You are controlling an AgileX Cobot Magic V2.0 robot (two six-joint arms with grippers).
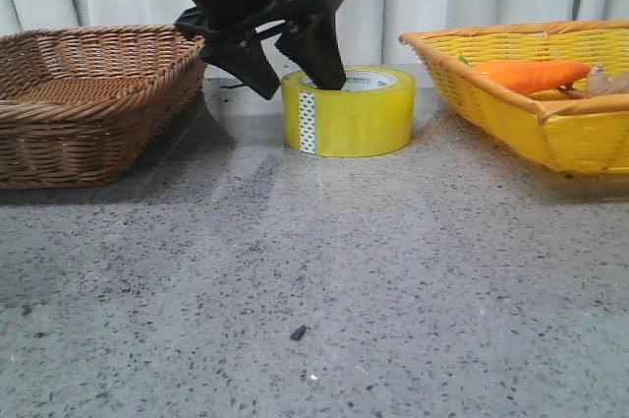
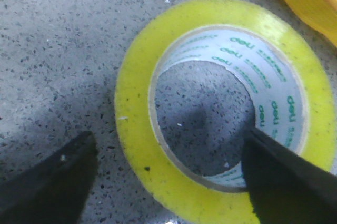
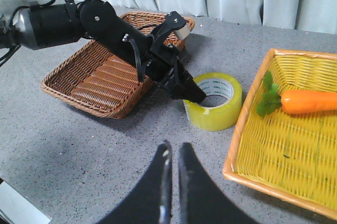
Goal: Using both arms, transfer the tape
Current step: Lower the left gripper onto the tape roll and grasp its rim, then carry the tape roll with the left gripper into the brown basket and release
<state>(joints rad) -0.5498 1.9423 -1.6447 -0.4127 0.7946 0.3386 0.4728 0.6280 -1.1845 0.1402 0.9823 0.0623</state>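
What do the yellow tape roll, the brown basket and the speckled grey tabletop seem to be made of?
The yellow tape roll: glossy translucent plastic film wound on a white core with green print, probably cardboard. The brown basket: woven wicker or rattan, matte, visible strands. The speckled grey tabletop: polished stone or terrazzo-like composite, dark flecks and faint reflections; a laminate imitation cannot be ruled out.

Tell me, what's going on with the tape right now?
Left gripper open, straddling the tape wall. Right gripper nearly shut, empty, hanging back. Tape on table. Nothing in the way.
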